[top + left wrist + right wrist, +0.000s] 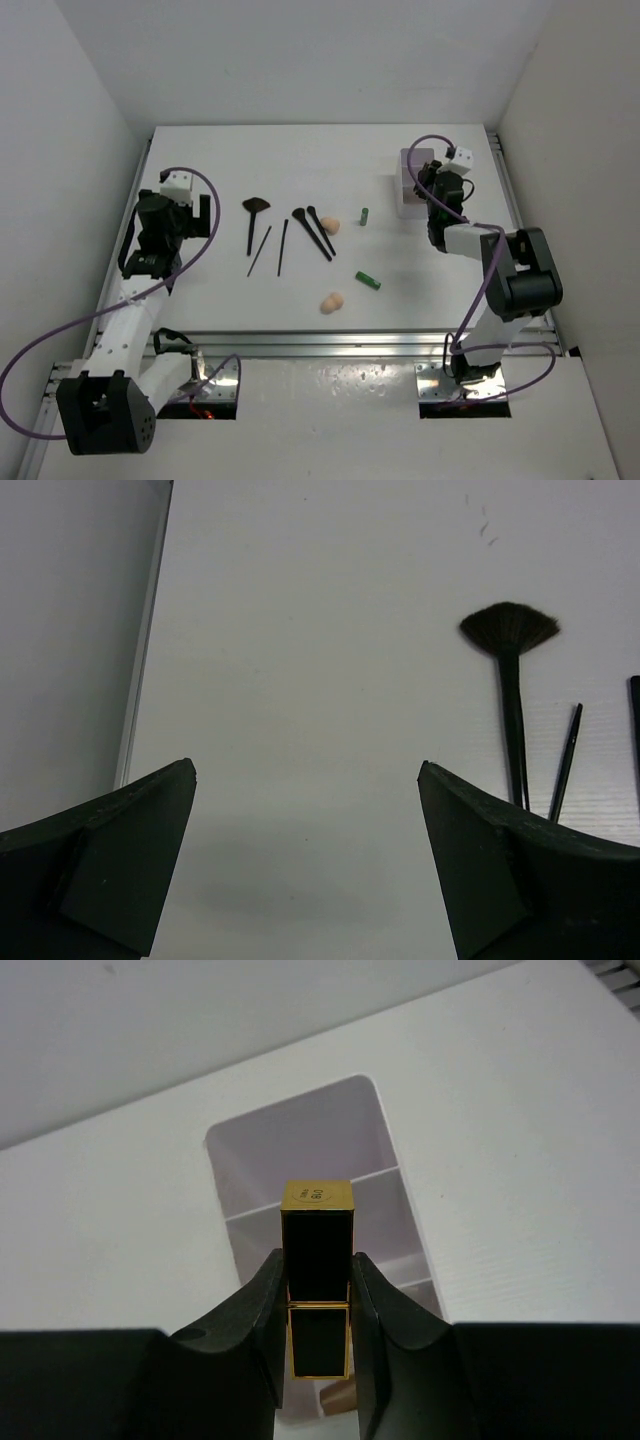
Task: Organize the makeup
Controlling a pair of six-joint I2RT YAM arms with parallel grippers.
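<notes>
My right gripper [318, 1272] is shut on a black-gold lipstick [317, 1245], held upright over the white compartmented box [300, 1150]. Under it, part of a beige item [336, 1397] shows in the near compartment. In the top view this gripper [432, 186] hangs over the box [410, 190]. The rest of the makeup lies mid-table: a fan brush [251, 222], thin sticks [282, 247], black brushes [313, 234], two peach sponges [330, 224] [333, 301] and two green tubes [365, 215] [367, 281]. My left gripper [180, 212] is open and holds nothing, left of the fan brush [509, 640].
White walls close in the table on the left, back and right. A metal rail [350, 345] runs along the near edge by the arm bases. The table's left edge [145, 640] lies just left of my left gripper.
</notes>
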